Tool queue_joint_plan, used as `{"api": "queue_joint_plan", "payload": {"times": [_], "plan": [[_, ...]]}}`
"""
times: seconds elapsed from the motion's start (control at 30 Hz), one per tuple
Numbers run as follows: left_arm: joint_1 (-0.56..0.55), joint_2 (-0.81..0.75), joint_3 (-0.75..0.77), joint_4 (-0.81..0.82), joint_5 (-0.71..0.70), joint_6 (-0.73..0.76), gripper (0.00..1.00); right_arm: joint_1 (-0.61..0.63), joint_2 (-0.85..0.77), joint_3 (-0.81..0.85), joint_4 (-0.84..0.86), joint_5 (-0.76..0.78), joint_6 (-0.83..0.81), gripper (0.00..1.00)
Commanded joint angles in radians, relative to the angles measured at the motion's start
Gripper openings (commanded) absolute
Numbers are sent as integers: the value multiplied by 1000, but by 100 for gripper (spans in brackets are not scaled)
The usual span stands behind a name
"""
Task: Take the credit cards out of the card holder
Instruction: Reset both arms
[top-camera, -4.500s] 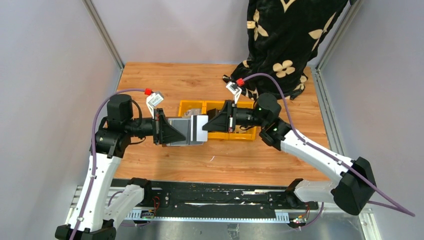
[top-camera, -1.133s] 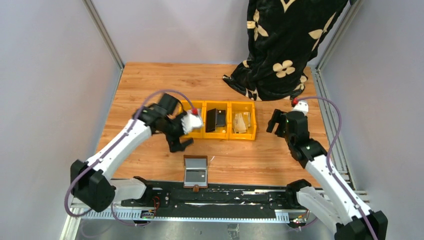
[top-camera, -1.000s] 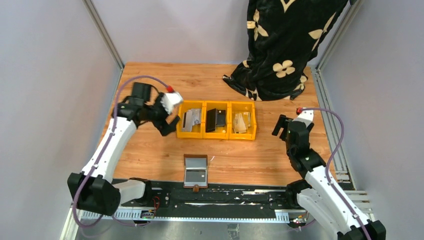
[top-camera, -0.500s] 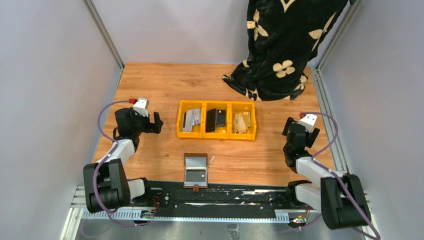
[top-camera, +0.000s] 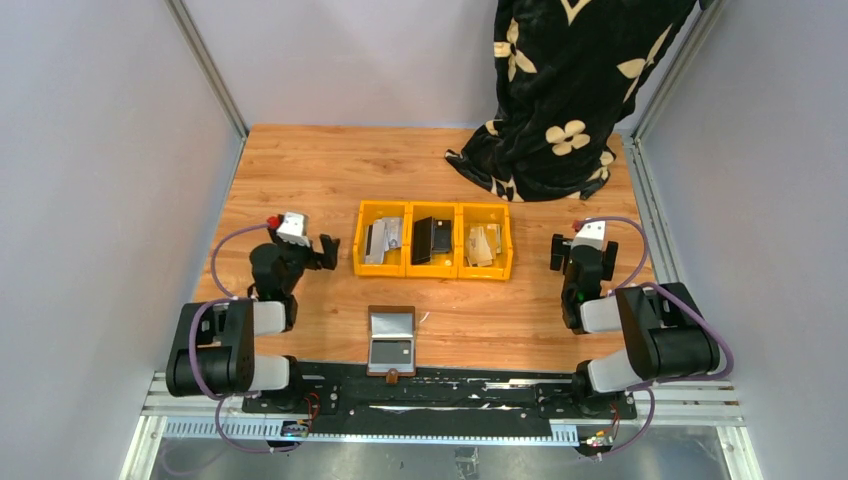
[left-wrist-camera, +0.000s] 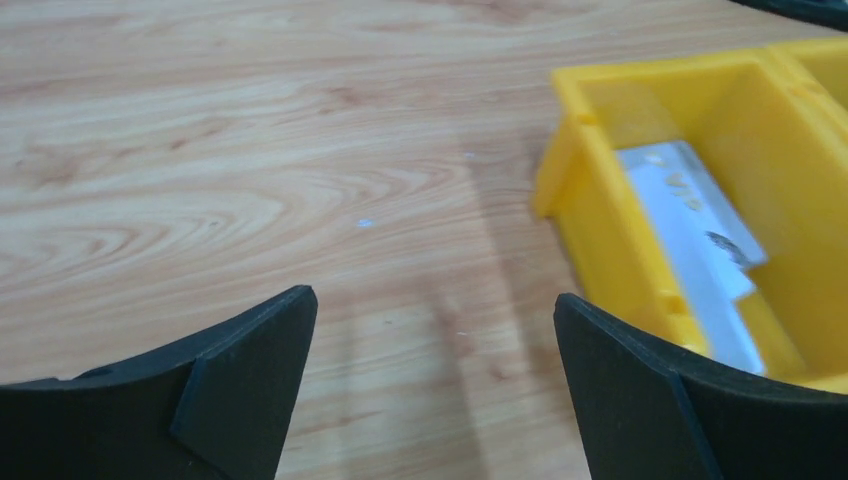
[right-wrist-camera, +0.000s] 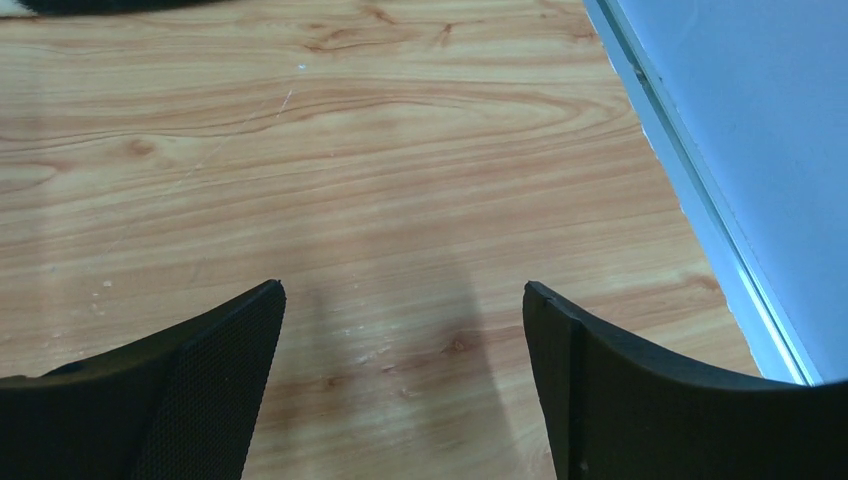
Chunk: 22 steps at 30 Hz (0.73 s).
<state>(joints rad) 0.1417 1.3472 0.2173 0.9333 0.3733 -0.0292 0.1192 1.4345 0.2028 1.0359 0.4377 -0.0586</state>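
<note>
The brown card holder (top-camera: 391, 341) lies open and flat near the table's front edge, its grey sleeves facing up. Credit cards sit in the yellow tray (top-camera: 433, 206): a grey-white one (top-camera: 381, 238) on the left, a black one (top-camera: 432, 238) in the middle, tan ones (top-camera: 484, 243) on the right. My left gripper (top-camera: 295, 255) is open just left of the tray and holds nothing. In the left wrist view, the left gripper (left-wrist-camera: 432, 295) has bare wood between its fingers, with the tray (left-wrist-camera: 590, 215) and the grey-white card (left-wrist-camera: 690, 230) to its right. My right gripper (top-camera: 582, 256) (right-wrist-camera: 403, 286) is open over bare wood, right of the tray.
A black cloth with cream flowers (top-camera: 560, 90) hangs over the table's back right corner. Grey walls close in on both sides. A metal rail (right-wrist-camera: 700, 200) runs along the table's right edge, close to my right gripper.
Both arms have drawn back from the tray and folded down toward their bases at the near edge. The card holder has stayed where it lies since a second ago.
</note>
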Motion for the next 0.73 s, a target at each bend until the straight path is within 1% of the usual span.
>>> {"api": "queue_joint_plan", "payload": {"times": [0.0, 0.03, 0.07, 0.1, 0.17, 0.2, 0.23, 0.27, 0.33, 0.37, 0.43, 0.53, 0.6, 0.7], "plan": [[-165, 54, -96, 324, -216, 131, 100, -10, -18, 22, 2, -31, -18, 92], [-173, 38, -82, 292, -238, 129, 100, -19, -21, 26, -8, -42, -12, 92], [-172, -5, -30, 104, -250, 140, 100, -20, -21, 24, -4, -44, -13, 92], [-173, -16, -25, 83, -255, 144, 100, -20, -19, 22, 7, -44, -14, 92], [-171, 45, -62, 253, -252, 117, 100, -20, -16, 17, 23, -44, -19, 92], [-168, 35, -56, 227, -252, 120, 100, -20, -16, 13, 27, -44, -21, 92], [-168, 7, -38, 141, -257, 126, 100, -20, -18, 12, 29, -45, -21, 93], [-169, -6, -31, 107, -276, 131, 100, -20, -19, 12, 29, -44, -22, 93], [-168, 25, -42, 189, -297, 105, 100, -21, -17, 12, 32, -44, -23, 93], [-169, 31, -45, 202, -298, 104, 100, -20, -18, 12, 31, -44, -23, 93], [-168, 12, -32, 144, -303, 107, 100, -20, -17, 11, 32, -44, -23, 93], [-168, 29, -39, 184, -303, 103, 100, -20, -17, 12, 32, -44, -23, 93], [-169, 20, -33, 154, -302, 105, 100, -20, -17, 12, 32, -44, -23, 93], [-169, 25, -37, 176, -303, 105, 100, -21, -17, 12, 32, -45, -23, 93]]}}
